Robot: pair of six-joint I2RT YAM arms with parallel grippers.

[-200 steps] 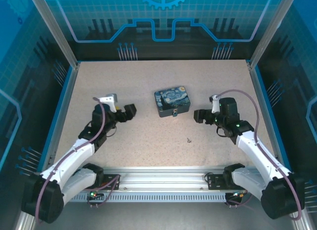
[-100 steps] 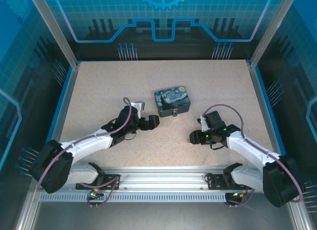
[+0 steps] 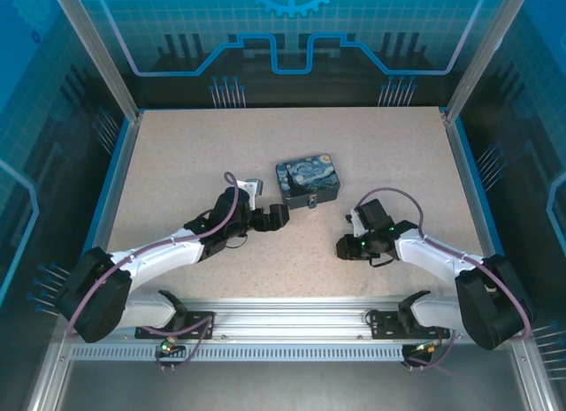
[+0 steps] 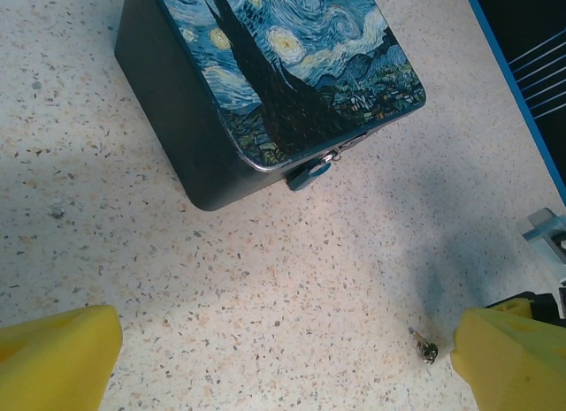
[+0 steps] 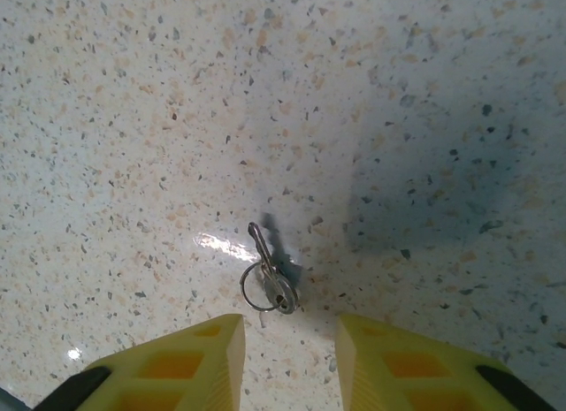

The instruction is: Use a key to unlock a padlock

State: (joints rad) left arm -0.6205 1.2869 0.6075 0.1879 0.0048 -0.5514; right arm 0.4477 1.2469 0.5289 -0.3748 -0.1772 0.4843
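On the speckled beige tabletop (image 3: 177,163), the blue-and-yellow painted rectangular tin (image 4: 265,66) faces our widely released left pincer (image 4: 283,362), with the tiny dark padlock (image 4: 311,172) at its front clasp. Our right pincer (image 5: 290,345) is narrowed but grasps nothing, and the tiny thin grey metal key (image 5: 265,271) lies flat just ahead of its tips. We should straddle the key's shank and pinch low and gently.

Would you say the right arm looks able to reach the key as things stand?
Probably yes: the key lies on the bare table just ahead of the open right gripper, with nothing between them.
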